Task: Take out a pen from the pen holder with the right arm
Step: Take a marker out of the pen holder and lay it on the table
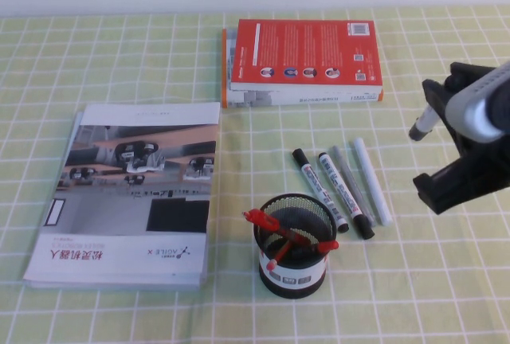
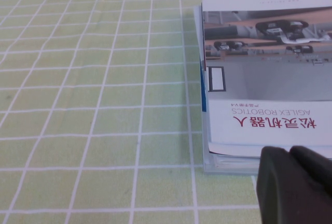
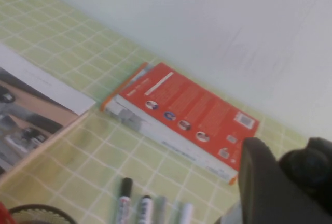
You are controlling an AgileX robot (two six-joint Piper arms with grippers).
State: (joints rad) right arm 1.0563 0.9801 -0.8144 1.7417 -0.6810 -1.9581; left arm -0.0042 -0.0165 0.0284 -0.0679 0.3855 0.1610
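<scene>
A black mesh pen holder (image 1: 296, 242) stands at the front middle of the table with red pens (image 1: 280, 231) leaning in it. To its right, my right gripper (image 1: 437, 103) hovers above the table, shut on a grey pen (image 1: 422, 123) with a dark tip that hangs down from the fingers. In the right wrist view the dark fingers (image 3: 264, 182) fill one corner, closed together. My left gripper (image 2: 290, 156) shows only in its wrist view, shut and empty, beside the corner of the booklet (image 2: 270, 79).
Several marker pens (image 1: 343, 189) lie side by side on the green checked cloth just behind the holder. A red book (image 1: 303, 61) lies at the back. A stack of booklets (image 1: 131, 193) fills the left side.
</scene>
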